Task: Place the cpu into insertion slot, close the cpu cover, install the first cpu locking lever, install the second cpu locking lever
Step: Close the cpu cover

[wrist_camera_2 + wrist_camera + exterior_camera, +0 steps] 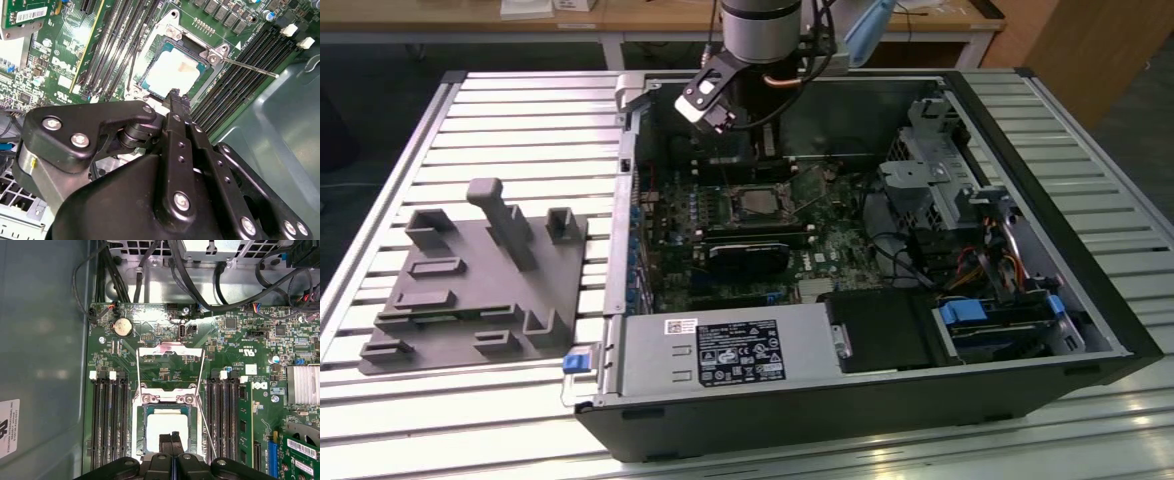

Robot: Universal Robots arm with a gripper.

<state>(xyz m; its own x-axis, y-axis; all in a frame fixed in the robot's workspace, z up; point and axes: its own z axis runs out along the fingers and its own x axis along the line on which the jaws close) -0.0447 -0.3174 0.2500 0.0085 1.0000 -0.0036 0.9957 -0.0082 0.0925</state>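
The cpu (161, 426), a pale silvery square, lies flat in the insertion slot (142, 436) on the green motherboard. In the second wrist view the cpu (175, 74) sits inside the slot's dark frame (146, 81). The cpu cover (170, 351) is swung open away from the slot, and the board shows through its cut-out centre. A thin wire locking lever (206, 426) stands free beside the slot and appears as a lever (250, 68) in the second wrist view too. My gripper (171, 439) hovers just over the cpu's edge, shut with nothing between its fingers. Its tips (175, 95) are pressed together.
The open computer case (1107, 330) lies on a slatted metal table. Memory slots (106, 415) flank the socket on both sides. Black cables (150, 260) run along the case wall. A grey moulded fixture (480, 280) rests on the table at the exterior view's left.
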